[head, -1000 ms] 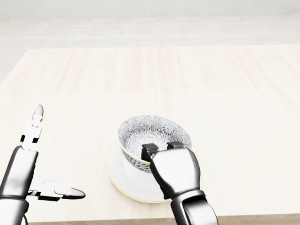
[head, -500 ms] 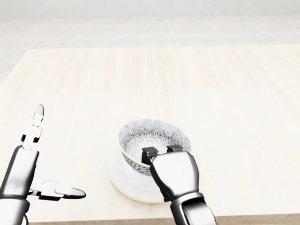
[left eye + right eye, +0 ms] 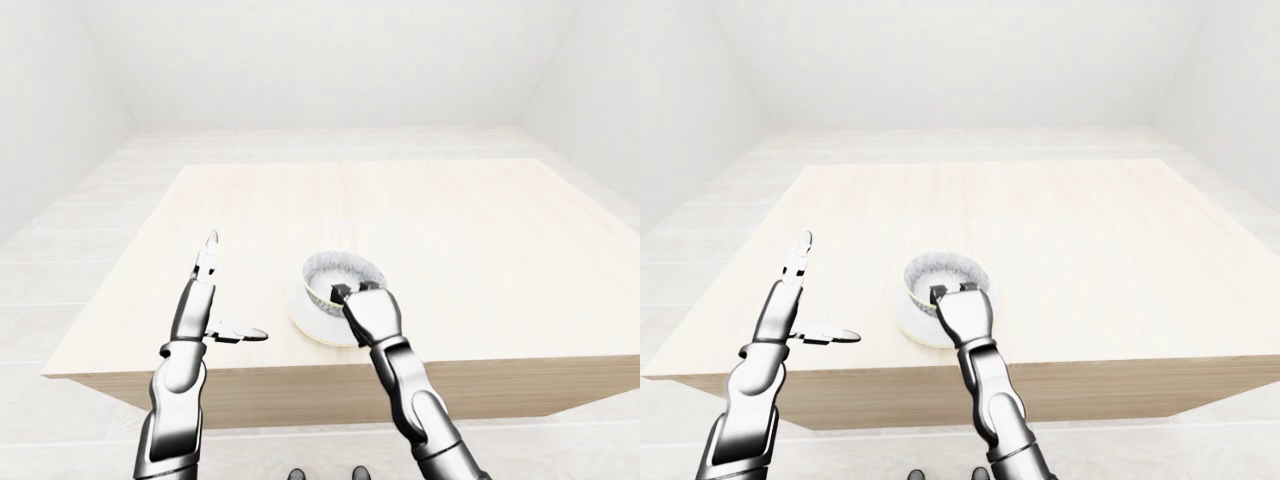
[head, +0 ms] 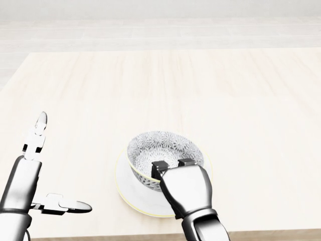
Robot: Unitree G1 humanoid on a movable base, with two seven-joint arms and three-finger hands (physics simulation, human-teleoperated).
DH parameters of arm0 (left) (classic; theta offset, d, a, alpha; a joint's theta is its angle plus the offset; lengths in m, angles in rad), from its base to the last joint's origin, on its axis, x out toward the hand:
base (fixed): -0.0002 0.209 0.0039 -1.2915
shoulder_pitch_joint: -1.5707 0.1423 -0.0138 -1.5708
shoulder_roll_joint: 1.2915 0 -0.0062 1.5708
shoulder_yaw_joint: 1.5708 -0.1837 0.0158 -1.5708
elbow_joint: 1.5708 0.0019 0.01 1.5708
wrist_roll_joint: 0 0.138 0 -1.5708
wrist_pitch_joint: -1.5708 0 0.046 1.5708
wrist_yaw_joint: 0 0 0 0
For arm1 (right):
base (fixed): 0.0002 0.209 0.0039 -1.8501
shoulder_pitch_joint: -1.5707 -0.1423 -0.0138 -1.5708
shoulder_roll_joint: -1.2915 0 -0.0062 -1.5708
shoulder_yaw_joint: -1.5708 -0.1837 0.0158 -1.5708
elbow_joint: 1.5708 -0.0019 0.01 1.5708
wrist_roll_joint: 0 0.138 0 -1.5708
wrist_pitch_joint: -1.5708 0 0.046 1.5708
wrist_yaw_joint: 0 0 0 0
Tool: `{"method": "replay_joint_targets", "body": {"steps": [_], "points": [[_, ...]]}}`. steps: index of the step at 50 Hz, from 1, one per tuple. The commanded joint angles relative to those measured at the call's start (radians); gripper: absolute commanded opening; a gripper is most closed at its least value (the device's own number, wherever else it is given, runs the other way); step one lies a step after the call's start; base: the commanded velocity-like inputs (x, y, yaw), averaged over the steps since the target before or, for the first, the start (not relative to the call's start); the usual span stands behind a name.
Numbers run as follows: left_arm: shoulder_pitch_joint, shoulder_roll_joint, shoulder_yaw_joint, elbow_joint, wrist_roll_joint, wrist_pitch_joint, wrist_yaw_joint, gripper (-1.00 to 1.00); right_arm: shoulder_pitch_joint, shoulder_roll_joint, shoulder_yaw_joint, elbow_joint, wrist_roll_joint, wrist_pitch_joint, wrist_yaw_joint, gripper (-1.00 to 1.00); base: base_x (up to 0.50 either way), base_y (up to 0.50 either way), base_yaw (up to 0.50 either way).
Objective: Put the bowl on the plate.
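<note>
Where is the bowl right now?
In the head view the bowl is low and centre, on the plate near the bottom edge of the table, with the right robot hand gripping its lower rim.

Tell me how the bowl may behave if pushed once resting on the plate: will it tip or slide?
The bowl looks rigid and glazed, so probably fragile. It is deep and tapers downward, so a push at its rim could tip it. The smooth plate may let it slide.
</note>
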Motion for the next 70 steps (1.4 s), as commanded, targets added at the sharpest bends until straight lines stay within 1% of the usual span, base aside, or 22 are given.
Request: {"method": "replay_joint_targets", "body": {"steps": [1, 5, 12, 15, 26, 27, 33, 36, 41, 44, 45, 47, 50, 52, 54, 56, 57, 58, 59, 63, 65, 70], "points": [[-0.002, 0.001, 0.001, 0.005, -0.001, -0.002, 0.001, 1.0, -0.004, 0.003, 0.003, -0.002, 0.018, -0.002, -0.023, -0.52, 0.0, 0.0, 0.0], [0.0, 0.0, 0.001, -0.003, -0.001, 0.002, -0.001, 1.0, -0.006, 0.004, 0.003, 0.005, 0.02, -0.003, -0.026, -0.51, 0.0, 0.0, 0.0], [0.002, 0.0, 0.003, 0.003, -0.004, -0.008, 0.001, 1.0, -0.006, 0.005, 0.004, 0.006, 0.021, -0.002, -0.026, -0.45, 0.0, 0.0, 0.0], [0.003, 0.0, 0.003, 0.007, -0.005, -0.012, 0.003, 1.0, -0.008, 0.005, 0.003, 0.009, 0.023, -0.001, -0.025, -0.28, 0.0, 0.0, 0.0], [0.006, 0.0, 0.005, 0.001, -0.008, -0.012, 0.002, 1.0, -0.016, 0.006, -0.001, 0.025, 0.028, -0.001, -0.029, -0.12, 0.0, 0.0, 0.0], [0.006, 0.0, 0.006, 0.0, -0.009, -0.011, 0.001, 1.0, -0.016, 0.006, -0.001, 0.027, 0.027, -0.001, -0.03, -0.07, 0.0, 0.0, 0.0], [0.004, 0.001, 0.005, 0.01, -0.008, -0.017, 0.004, 1.0, -0.016, 0.006, 0.0, 0.027, 0.027, -0.001, -0.029, 0.09, 0.0, 0.0, 0.0], [0.002, 0.002, 0.007, 0.011, -0.01, -0.016, 0.003, 1.0, -0.021, 0.006, -0.002, 0.035, 0.027, 0.0, -0.032, 0.24, 0.0, 0.0, 0.0], [0.006, 0.001, 0.007, 0.004, -0.009, -0.014, 0.003, 1.0, -0.019, 0.006, -0.002, 0.031, 0.027, 0.0, -0.03, 0.21, 0.0, 0.0, 0.0], [0.006, 0.001, 0.007, 0.005, -0.008, -0.016, 0.004, 1.0, -0.017, 0.005, -0.002, 0.027, 0.026, 0.001, -0.027, 0.23, 0.0, 0.0, 0.0], [0.005, 0.001, 0.007, 0.001, -0.009, -0.01, 0.001, 1.0, -0.016, 0.005, -0.002, 0.021, 0.025, 0.001, -0.023, 0.24, 0.0, 0.0, 0.0], [0.004, 0.0, 0.007, -0.001, -0.008, -0.01, 0.002, 1.0, -0.014, 0.004, -0.002, 0.015, 0.025, 0.002, -0.02, 0.28, 0.0, 0.0, 0.0], [0.006, -0.001, 0.006, -0.004, -0.007, -0.008, 0.001, 1.0, -0.012, 0.002, -0.004, 0.001, 0.027, 0.002, -0.011, 0.45, 0.0, 0.0, 0.0], [0.006, -0.001, 0.005, -0.003, -0.006, -0.009, 0.002, 1.0, -0.011, 0.001, -0.006, -0.005, 0.029, 0.002, -0.007, 0.51, 0.0, 0.0, 0.0], [0.004, 0.0, 0.007, -0.006, -0.006, -0.005, 0.001, 1.0, -0.009, 0.001, -0.009, -0.023, 0.035, 0.002, 0.005, 0.61, 0.0, 0.0, 0.0], [0.004, 0.0, 0.007, -0.008, -0.007, -0.004, 0.0, 1.0, -0.005, 0.0, -0.01, -0.037, 0.038, 0.003, 0.014, 0.65, 0.0, 0.0, 0.0], [0.005, -0.001, 0.007, -0.01, -0.006, -0.003, 0.0, 1.0, 0.005, 0.0, -0.013, -0.076, 0.055, 0.0, 0.046, 0.81, 0.0, 0.0, 0.0], [0.005, -0.001, 0.007, -0.01, -0.006, -0.003, 0.0, 1.0, 0.005, 0.0, -0.012, -0.077, 0.055, 0.001, 0.047, 0.81, 0.0, 0.0, 0.0], [0.006, -0.001, 0.005, -0.012, -0.005, -0.002, 0.0, 1.0, 0.019, -0.002, -0.014, -0.123, 0.071, -0.001, 0.085, 1.0, 0.0, 0.0, 0.0], [0.006, -0.003, 0.004, -0.018, -0.003, 0.002, -0.002, 1.0, 0.029, 0.007, -0.03, -0.212, 0.126, 0.015, 0.169, 1.0, 0.0, 0.0, 0.0], [0.007, -0.003, 0.003, -0.012, -0.004, -0.004, 0.0, 1.0, 0.028, 0.008, -0.039, -0.251, 0.151, 0.026, 0.212, 1.0, 0.0, 0.0, 0.0], [0.007, -0.001, 0.004, -0.003, -0.003, -0.009, 0.003, 1.0, 0.009, 0.009, -0.059, -0.301, 0.202, 0.026, 0.276, 1.0, 0.0, 0.0, 0.0]]}}
